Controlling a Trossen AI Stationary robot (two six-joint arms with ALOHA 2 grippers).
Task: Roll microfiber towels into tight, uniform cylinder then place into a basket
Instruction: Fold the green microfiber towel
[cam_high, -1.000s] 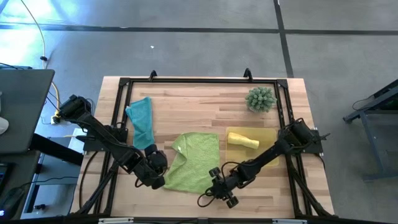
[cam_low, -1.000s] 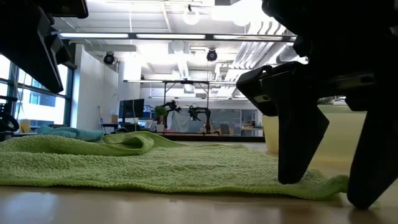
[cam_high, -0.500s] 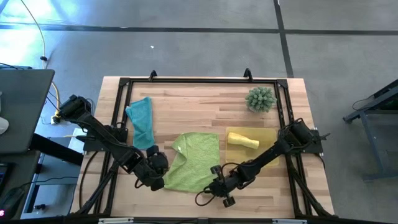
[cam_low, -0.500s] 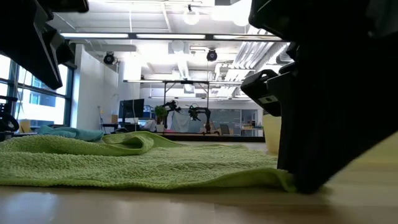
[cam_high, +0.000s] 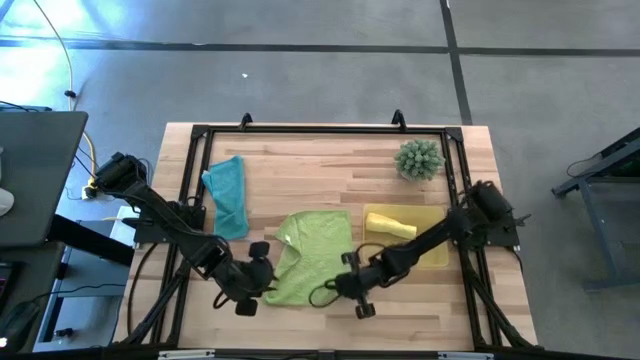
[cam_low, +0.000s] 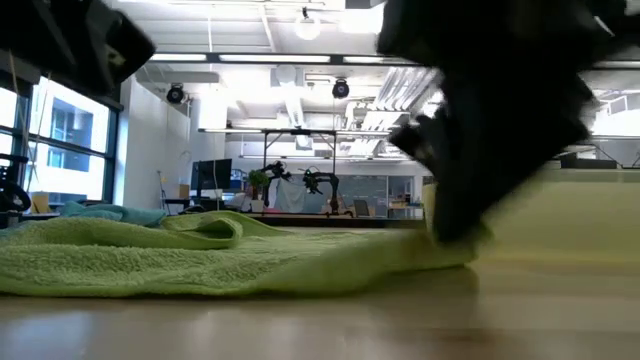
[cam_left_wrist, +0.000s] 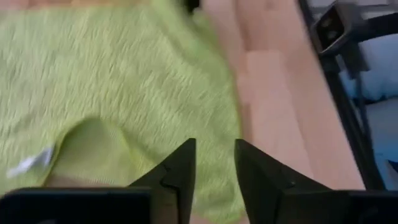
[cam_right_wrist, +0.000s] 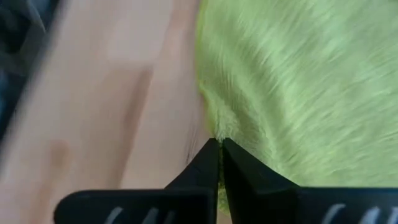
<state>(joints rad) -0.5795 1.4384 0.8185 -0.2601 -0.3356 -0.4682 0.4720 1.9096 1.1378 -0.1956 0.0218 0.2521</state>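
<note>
Pinching the soft, limp lime green towel (cam_right_wrist: 292, 81) at its near corner, right gripper (cam_right_wrist: 219, 146) closed on the edge; left gripper (cam_left_wrist: 211, 165) slightly parted over its other corner

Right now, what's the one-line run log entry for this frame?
right gripper: shut on green towel edge | left gripper: open over towel's other corner | yellow towel: in basket | teal towel: unrolled

I see the spread towel (cam_high: 310, 256) mid-table, another towel (cam_high: 229, 195) at ten o'clock, the basket (cam_high: 432, 219) at three o'clock holding a rolled towel (cam_high: 390, 225).
</note>
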